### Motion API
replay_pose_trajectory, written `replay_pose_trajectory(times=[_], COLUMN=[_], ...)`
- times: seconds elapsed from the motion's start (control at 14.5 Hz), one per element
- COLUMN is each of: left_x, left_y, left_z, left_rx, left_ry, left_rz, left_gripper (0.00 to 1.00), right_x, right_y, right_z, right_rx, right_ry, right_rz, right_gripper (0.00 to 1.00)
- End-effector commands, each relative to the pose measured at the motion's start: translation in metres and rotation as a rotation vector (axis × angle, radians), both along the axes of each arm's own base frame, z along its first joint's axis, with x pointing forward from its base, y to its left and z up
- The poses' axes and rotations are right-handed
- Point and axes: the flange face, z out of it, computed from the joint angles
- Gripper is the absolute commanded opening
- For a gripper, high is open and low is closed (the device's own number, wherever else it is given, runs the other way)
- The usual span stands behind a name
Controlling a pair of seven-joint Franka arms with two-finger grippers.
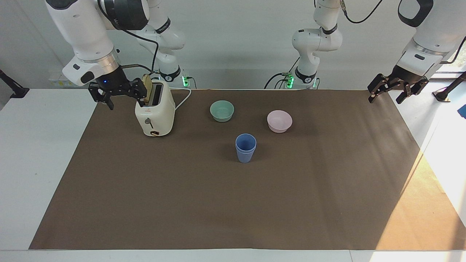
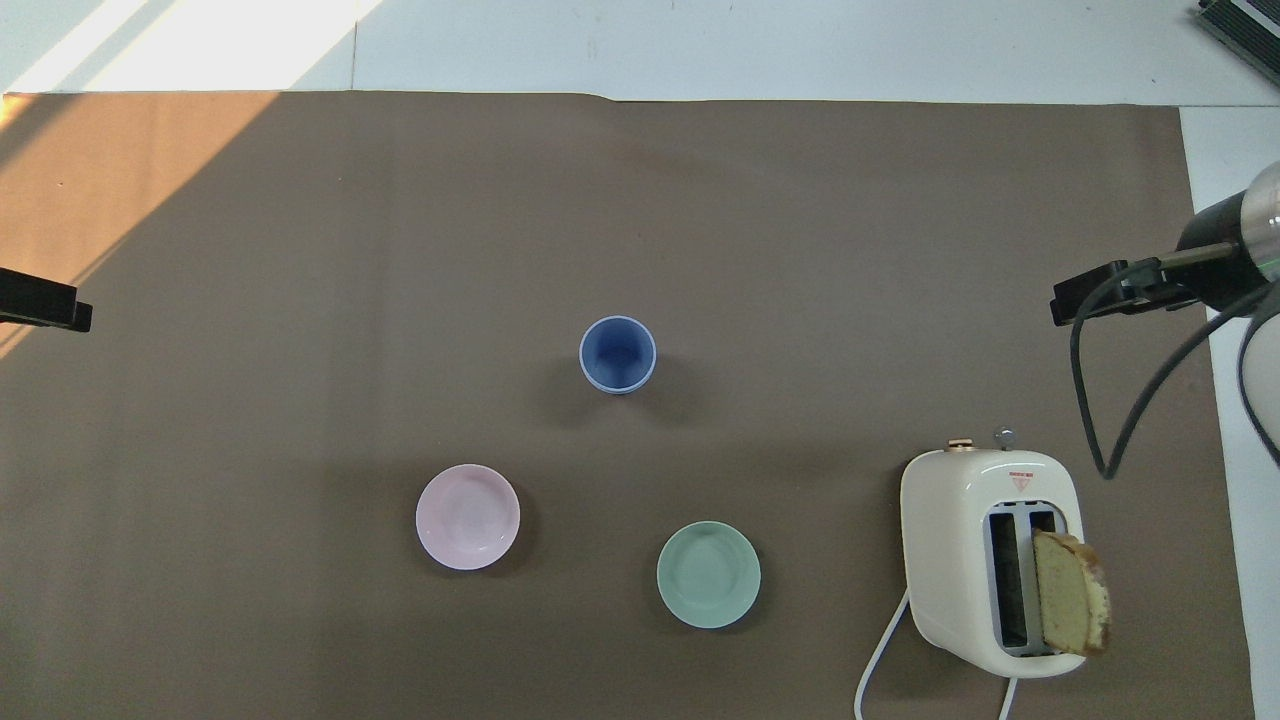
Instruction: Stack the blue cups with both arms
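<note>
The two periwinkle-blue plastic cups point(image 1: 245, 147) stand nested and upright at mat centre. The right gripper point(image 1: 115, 91) hangs at ten o'clock, the left gripper point(image 1: 397, 88) at two; both are spread wide, empty and roughly equally distant.

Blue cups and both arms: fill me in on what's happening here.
The blue cups stand nested as one stack mid-table, farther from the robots than the pink bowl and green bowl. Nothing is handling them. The right end effector hangs open beside the toaster, which holds bread. The left end effector hangs open over its end of the brown mat.
</note>
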Motion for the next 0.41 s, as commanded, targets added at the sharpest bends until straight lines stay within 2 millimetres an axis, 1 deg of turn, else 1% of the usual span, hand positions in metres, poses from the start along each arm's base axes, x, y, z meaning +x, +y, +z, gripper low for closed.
replay_pose_trajectory(times=[0.0,0.34], left_x=[-0.0022,-0.0022], left_y=[0.0033,0.0033], left_z=[0.0047,0.0047], left_rx=[0.014,0.014], left_ry=[0.013,0.013], left_rz=[0.003,0.005], left_gripper=[1.00,1.00], right_x=[-0.0070,-0.0080], right_y=[-0.0030,-0.0013], right_z=[0.0007,0.0013], right_rx=[0.008,0.008], right_ry=[-0.008,-0.002], right_rz=[0.005,0.008], right_gripper=[1.00,1.00])
